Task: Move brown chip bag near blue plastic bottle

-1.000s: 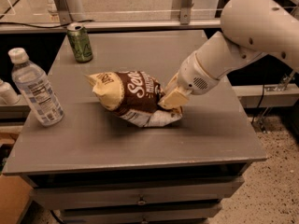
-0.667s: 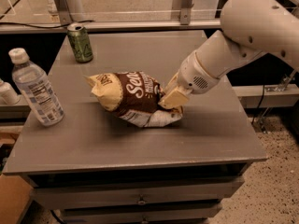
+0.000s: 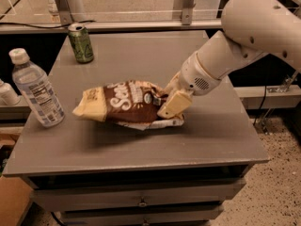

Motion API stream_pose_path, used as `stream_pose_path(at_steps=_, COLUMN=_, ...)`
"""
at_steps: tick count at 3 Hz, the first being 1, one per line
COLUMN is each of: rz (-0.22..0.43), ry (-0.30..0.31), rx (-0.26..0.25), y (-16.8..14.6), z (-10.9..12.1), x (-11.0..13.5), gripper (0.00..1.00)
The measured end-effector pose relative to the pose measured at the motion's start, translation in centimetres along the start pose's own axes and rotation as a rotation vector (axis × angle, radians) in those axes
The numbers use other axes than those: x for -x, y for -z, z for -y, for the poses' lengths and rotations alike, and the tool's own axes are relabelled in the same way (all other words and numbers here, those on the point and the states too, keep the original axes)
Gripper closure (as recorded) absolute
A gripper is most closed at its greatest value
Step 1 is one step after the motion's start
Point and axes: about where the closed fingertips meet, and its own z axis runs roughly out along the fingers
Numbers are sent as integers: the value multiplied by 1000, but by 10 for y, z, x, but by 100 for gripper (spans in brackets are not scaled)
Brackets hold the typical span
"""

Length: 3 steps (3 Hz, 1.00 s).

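Note:
The brown chip bag lies on its side in the middle of the grey table, its cream left end pointing toward the bottle. The blue plastic bottle stands upright near the table's left edge, a short gap from the bag's left end. My gripper reaches in from the right on the white arm. It is open at the bag's right end, low over the table top.
A green drink can stands at the table's back left. A white bottle is partly visible beyond the left edge. A railing runs behind the table. Drawers sit under the table's front edge.
The bag has tipped flatter and its left end has shifted left, closer to the bottle. The gripper has stayed at about the same height. The bottle and can have not moved.

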Motion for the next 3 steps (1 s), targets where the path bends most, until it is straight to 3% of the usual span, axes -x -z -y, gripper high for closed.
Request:
stream_pose_path(at_steps=1, rz=-1, ry=3, rx=0, y=0, z=-1, x=1, gripper=0)
stream_pose_path(at_steps=3, rz=13, ry=22, rx=-1, y=5, z=-2, x=8, gripper=0)
